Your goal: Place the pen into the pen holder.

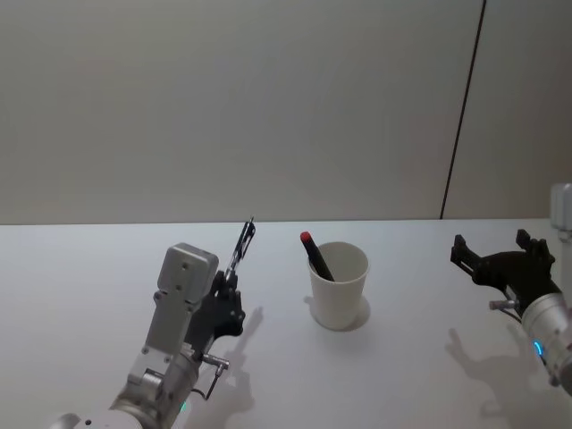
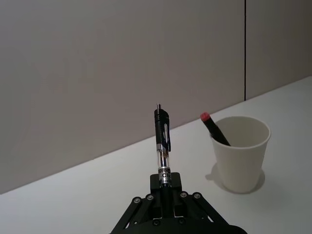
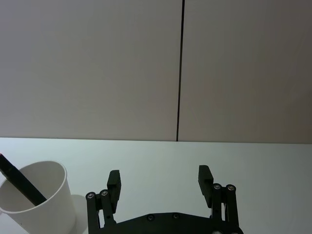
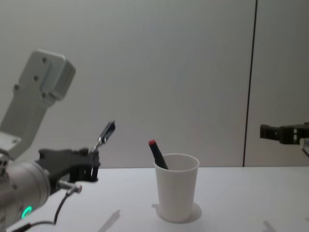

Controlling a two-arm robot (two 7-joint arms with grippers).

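Left gripper (image 2: 165, 184): left of the pen holder (image 1: 338, 290), pinching a black click pen (image 2: 162, 139) aloft; insertion judged outstanding. Holder contents: red-capped pen (image 1: 315, 254) already inside. Right gripper (image 3: 159, 174): right of holder; spread, empty.

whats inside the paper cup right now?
A red-tipped black pen leans inside the paper cup, tip above the rim; its lower part is hidden by the cup wall. The left gripper holds a second pen, outside the cup.
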